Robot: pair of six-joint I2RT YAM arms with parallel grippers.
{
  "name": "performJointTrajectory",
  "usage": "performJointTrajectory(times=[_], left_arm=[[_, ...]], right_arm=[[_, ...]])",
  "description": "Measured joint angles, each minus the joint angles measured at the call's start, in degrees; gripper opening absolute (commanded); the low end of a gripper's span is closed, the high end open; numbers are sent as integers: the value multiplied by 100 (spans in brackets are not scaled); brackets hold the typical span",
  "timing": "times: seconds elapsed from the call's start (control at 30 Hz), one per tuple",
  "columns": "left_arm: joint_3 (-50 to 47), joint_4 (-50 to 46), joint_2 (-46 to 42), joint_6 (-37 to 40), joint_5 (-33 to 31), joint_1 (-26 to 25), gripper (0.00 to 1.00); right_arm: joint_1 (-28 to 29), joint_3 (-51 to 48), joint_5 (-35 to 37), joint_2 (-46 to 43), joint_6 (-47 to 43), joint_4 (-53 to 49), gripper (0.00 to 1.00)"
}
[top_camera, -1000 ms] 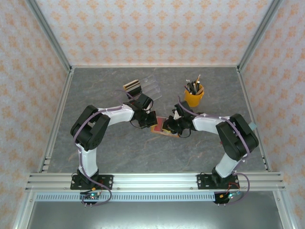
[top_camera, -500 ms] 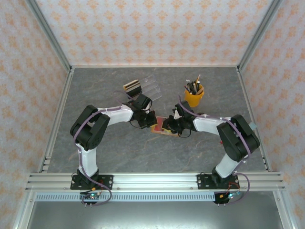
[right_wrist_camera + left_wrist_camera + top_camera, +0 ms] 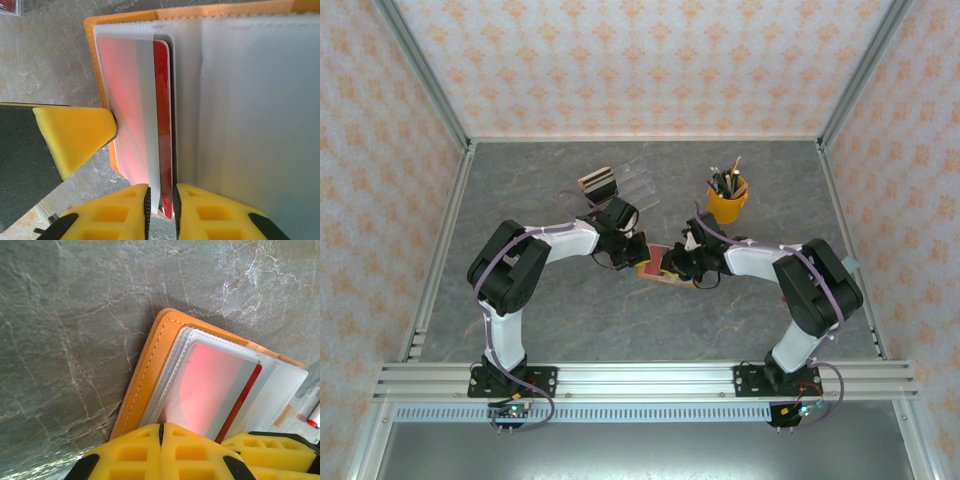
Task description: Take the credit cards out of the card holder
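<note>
The card holder (image 3: 656, 271) lies open on the worktop (image 3: 570, 310), midway between my two arms. My left hand (image 3: 160, 432) is closed, its pads together against the holder's orange edge. My right hand (image 3: 160, 200) is part open at the end of the red card (image 3: 163, 125) sitting in a clear sleeve (image 3: 142, 100).

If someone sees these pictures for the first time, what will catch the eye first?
The open orange card holder lies at the table's middle, where both arms meet. The right gripper is part open at the end of a red card in its clear sleeve; a yellow pen cup stands behind, to the right.
</note>
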Motion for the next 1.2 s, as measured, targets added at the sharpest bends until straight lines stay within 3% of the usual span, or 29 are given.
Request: performJointTrajectory(times=[0.67,1.2], left_arm=[[0,2,2,2,20,26,0],[-66,146,2,2,15,107,0]], right_arm=[[0,-2,-122,61,-4,81,21],[0,-291,-153,57,133,787,17]])
